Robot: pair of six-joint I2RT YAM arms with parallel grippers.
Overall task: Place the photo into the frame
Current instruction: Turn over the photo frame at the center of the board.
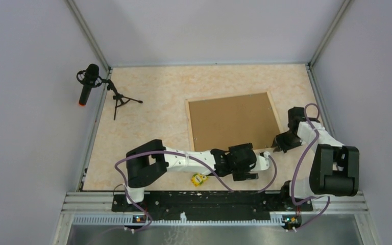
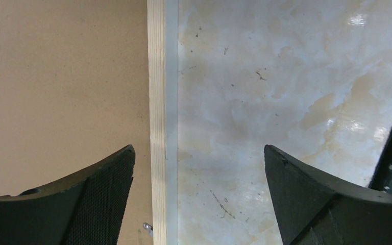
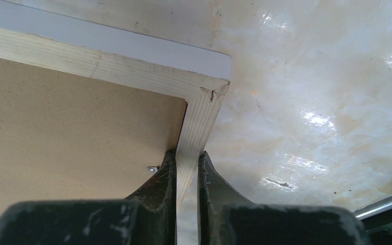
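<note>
The frame [image 3: 199,109] is pale blond wood with fine straight grain, and its outer edge is white. Inside it, the backing board [image 1: 232,121] is plain matte tan with faint specks. The surface [image 1: 153,87] is glossy cream marbled with peach and pale orange. The left gripper [image 2: 199,153] and right gripper [image 3: 187,173] are black; the left one's pad [image 2: 102,204] is finely cross-hatched, and the right gripper is scuffed pale. At the left of the top view, a black microphone [image 1: 88,81] has a red-orange tip. Low centre lies a small yellow object [image 1: 199,179].
</note>
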